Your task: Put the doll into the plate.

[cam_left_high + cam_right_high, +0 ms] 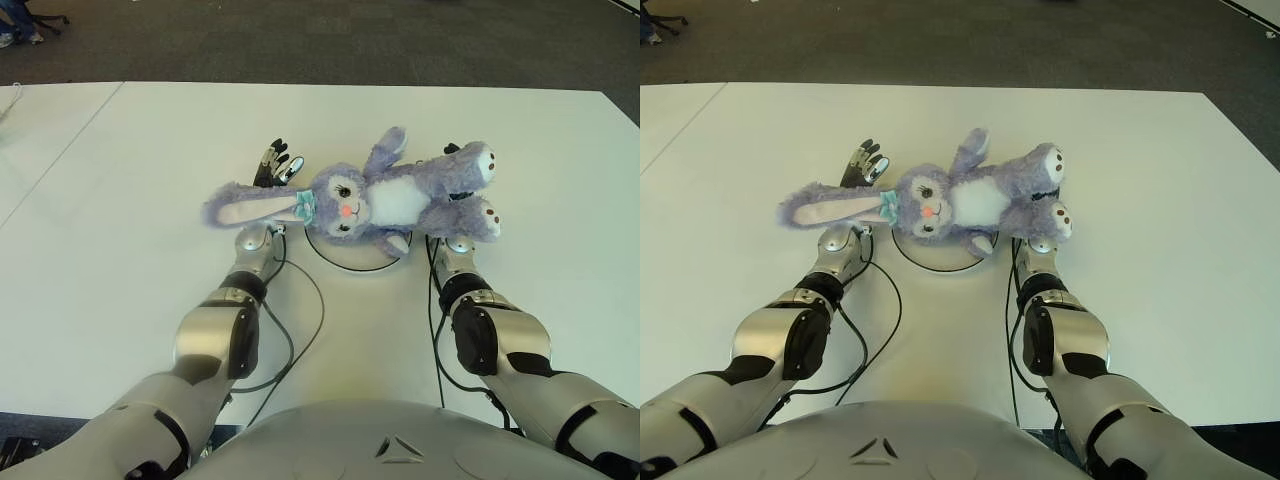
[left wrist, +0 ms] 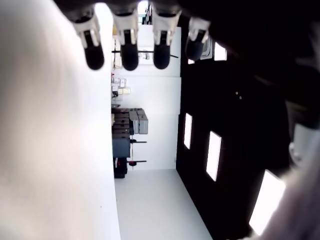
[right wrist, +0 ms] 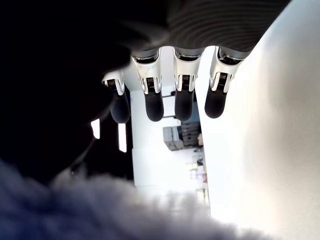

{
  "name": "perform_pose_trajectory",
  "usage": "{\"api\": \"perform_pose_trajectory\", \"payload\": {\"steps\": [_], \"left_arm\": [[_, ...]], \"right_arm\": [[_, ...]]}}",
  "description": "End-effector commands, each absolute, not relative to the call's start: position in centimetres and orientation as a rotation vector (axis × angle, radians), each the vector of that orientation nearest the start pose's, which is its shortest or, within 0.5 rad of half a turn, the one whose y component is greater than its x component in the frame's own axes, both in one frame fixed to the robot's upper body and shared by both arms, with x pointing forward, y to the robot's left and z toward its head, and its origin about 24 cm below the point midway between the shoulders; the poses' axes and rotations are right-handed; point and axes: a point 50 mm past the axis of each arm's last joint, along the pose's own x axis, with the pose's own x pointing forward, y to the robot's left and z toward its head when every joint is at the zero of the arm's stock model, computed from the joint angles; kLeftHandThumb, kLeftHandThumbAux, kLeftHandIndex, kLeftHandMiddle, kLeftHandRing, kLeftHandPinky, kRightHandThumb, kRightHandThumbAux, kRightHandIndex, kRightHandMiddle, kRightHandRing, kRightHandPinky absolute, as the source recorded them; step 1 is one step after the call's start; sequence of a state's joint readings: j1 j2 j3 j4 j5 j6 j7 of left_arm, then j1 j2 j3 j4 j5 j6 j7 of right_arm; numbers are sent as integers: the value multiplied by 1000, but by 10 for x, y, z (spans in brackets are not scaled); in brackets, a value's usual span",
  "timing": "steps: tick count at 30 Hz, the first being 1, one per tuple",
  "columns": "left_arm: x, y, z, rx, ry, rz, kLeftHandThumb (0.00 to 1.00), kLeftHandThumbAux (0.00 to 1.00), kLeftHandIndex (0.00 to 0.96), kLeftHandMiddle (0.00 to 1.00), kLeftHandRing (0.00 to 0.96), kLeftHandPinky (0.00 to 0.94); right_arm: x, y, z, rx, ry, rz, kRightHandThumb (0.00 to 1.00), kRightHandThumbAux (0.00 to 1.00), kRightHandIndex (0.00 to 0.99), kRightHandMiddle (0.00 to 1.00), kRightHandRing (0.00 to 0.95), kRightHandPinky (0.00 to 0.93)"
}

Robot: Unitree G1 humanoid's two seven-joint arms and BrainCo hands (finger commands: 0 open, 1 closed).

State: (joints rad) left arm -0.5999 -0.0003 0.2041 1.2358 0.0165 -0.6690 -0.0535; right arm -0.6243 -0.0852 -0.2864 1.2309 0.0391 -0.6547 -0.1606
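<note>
A fluffy purple plush rabbit doll (image 1: 370,198) is seen lying sideways at the centre of the frame over a round white plate (image 1: 345,262) on the white table (image 1: 120,200). The left hand (image 1: 275,165) is shown beneath its long ear, fingers extended and holding nothing. The right hand (image 3: 165,95) is placed under the doll's feet at centre right, fingers likewise straight and ungrasping.

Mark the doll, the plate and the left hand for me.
doll (image 1: 385,200): left eye view, on its white belly.
plate (image 1: 345,263): left eye view, on the near rim.
left hand (image 1: 277,165): left eye view, on its fingers.
</note>
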Motion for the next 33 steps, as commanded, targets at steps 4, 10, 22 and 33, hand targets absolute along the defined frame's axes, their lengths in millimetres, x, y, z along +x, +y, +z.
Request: {"api": "perform_pose_trajectory", "payload": {"steps": [4, 10, 22, 33], "left_arm": [[245, 148, -91, -154, 436, 12, 0, 575, 56, 139, 135, 156], [245, 151, -93, -173, 454, 19, 0, 573, 66, 126, 117, 109], [244, 150, -94, -188, 457, 28, 0, 603, 72, 127, 112, 110], [245, 146, -91, -170, 427, 30, 0, 590, 68, 106, 94, 86]], "right_arm": [[242, -188, -91, 165, 443, -370, 0, 757, 118, 153, 131, 128], [241, -188, -92, 207, 441, -375, 0, 751, 126, 149, 128, 133], [242, -186, -92, 206, 438, -370, 0, 773, 134, 164, 138, 145], [242, -187, -91, 205, 436, -370, 2, 816, 139, 188, 163, 166]]}}
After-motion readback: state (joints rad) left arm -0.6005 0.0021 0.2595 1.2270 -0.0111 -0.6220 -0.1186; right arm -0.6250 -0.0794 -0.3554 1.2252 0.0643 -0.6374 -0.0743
